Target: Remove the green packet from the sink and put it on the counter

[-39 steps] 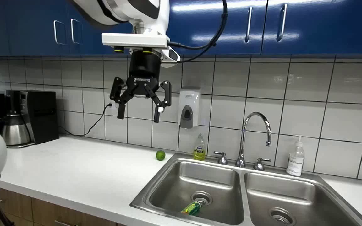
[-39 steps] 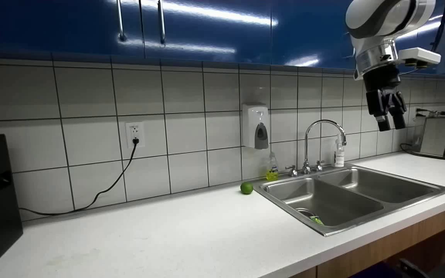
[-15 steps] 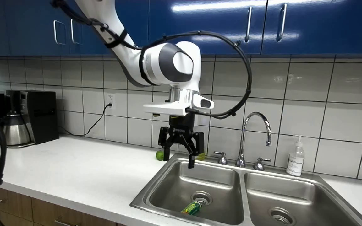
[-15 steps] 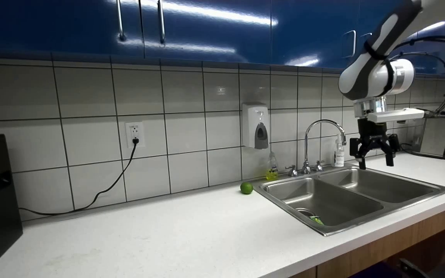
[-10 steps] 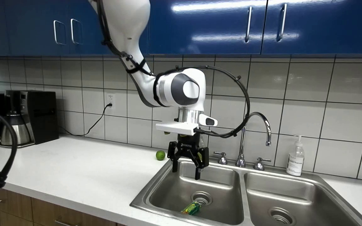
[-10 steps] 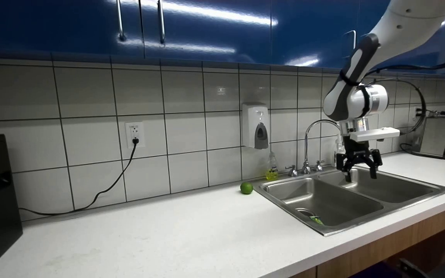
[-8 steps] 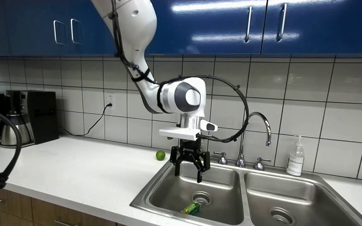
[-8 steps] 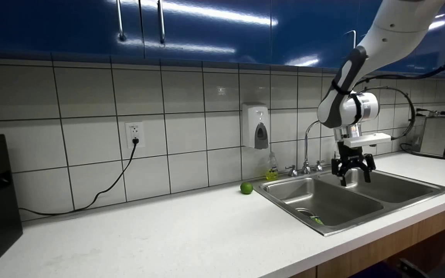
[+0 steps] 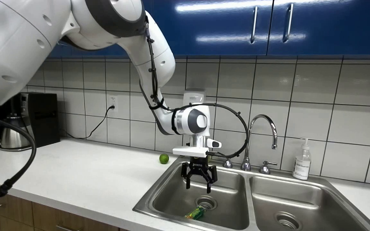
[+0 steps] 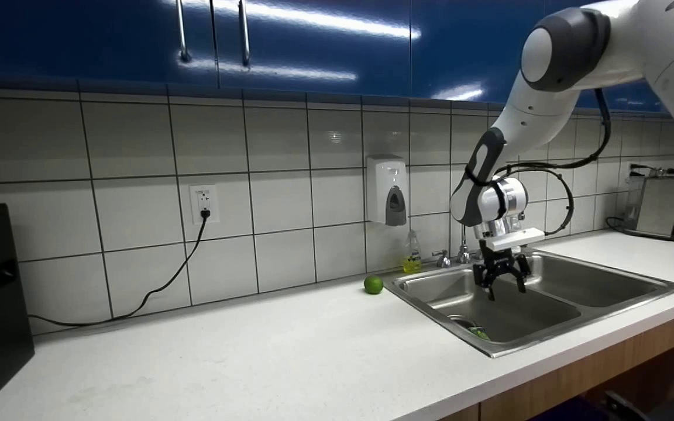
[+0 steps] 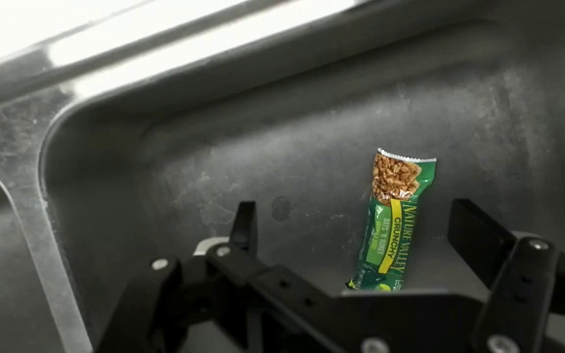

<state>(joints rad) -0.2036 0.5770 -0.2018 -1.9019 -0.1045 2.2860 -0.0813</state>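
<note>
Blue cupboards (image 9: 210, 22) run above a wall of pale tiles (image 9: 313, 122), and below it we see a long off-white tabletop (image 10: 243, 362) with a two-basin steel sink (image 9: 251, 199) set into it. The white arm (image 9: 164, 70) reaches over from above, bent at the elbow, and in both exterior views its pincer (image 9: 198, 188) hangs over the basin nearer the green ball (image 10: 373, 285), the fingers (image 11: 478, 240) pointing down and spread wide apart. Down in that same basin lies the packet (image 11: 393, 235), flat on the bottom, below the fingertips and apart from them, one end at the edge of the drain (image 9: 208, 202). From the wrist we view it between the two fingers: a green wrapper with a yellow band reading CRUNCHY, NATURE VALLEY printed beside it, and a brown picture of cereal at one end; the pincer covers some of the other. We find the green ball on the tabletop just beside the sink, near a clear bottle (image 10: 412, 257) with yellow liquid at the back rim. Behind the basins we also note a curved chrome tap (image 9: 274, 136), a pump bottle (image 9: 302, 165) past it, a dispenser (image 10: 388, 190) on the tiles, and, well apart from the sink, a black machine (image 9: 43, 122) with a steel jug (image 9: 13, 139).
</note>
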